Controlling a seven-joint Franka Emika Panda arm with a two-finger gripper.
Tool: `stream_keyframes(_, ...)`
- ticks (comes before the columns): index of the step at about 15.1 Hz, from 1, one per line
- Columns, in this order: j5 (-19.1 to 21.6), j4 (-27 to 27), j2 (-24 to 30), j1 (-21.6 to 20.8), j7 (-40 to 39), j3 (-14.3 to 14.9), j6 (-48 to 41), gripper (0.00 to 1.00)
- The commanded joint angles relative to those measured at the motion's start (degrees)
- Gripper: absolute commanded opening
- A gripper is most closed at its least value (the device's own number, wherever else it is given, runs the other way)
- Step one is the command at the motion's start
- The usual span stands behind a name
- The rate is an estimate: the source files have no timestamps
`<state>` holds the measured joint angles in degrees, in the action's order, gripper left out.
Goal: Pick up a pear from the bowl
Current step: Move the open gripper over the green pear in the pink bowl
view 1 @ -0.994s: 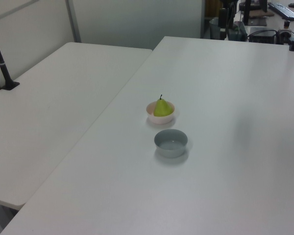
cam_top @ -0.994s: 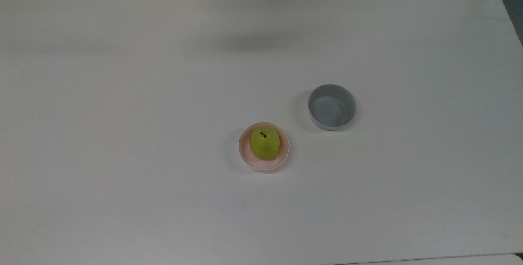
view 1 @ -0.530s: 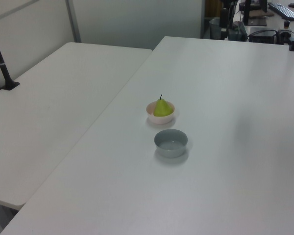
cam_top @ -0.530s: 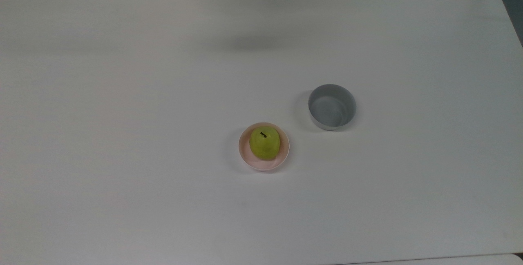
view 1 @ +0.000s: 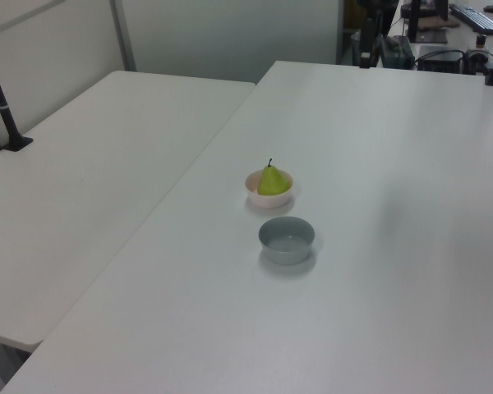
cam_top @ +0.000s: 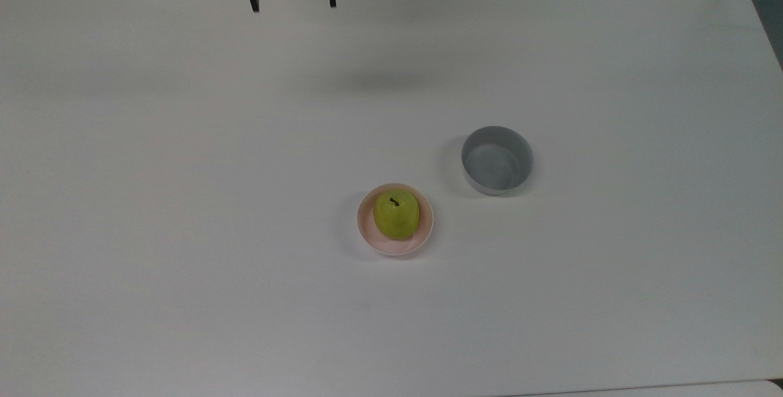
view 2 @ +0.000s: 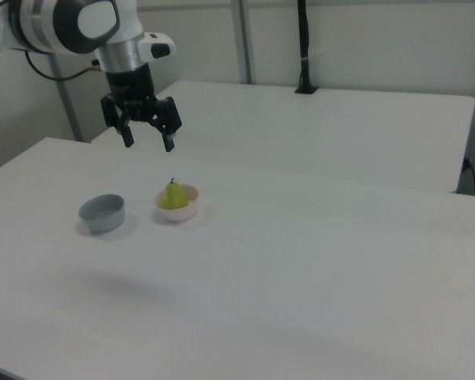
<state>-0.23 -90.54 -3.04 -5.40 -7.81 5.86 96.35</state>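
Above the table (view 2: 301,253), spread-fingered tool (view 2: 148,144); pear (view 2: 172,195) in bowl (view 2: 187,210).

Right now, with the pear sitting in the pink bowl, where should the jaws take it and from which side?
Probably from straight above: the pear stands upright in the pink bowl, stem up, and the rim shields its lower half. Close on the body above the rim, below the stem. The gripper hangs open, away from the pear.
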Motion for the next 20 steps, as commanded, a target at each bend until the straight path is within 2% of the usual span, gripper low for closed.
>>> stream_keyframes(1, 1.02, -0.60, -3.10, -2.68, -0.55, 0.20, 5.32, 1.00)
stream_keyframes(16, 1.02, -0.25, -21.55, -9.01, 5.25, 0.20, 30.37, 1.00)
stream_keyframes(20, 0.23, -0.25, -24.38, -9.54, 6.75, 0.20, 35.04, 1.00)
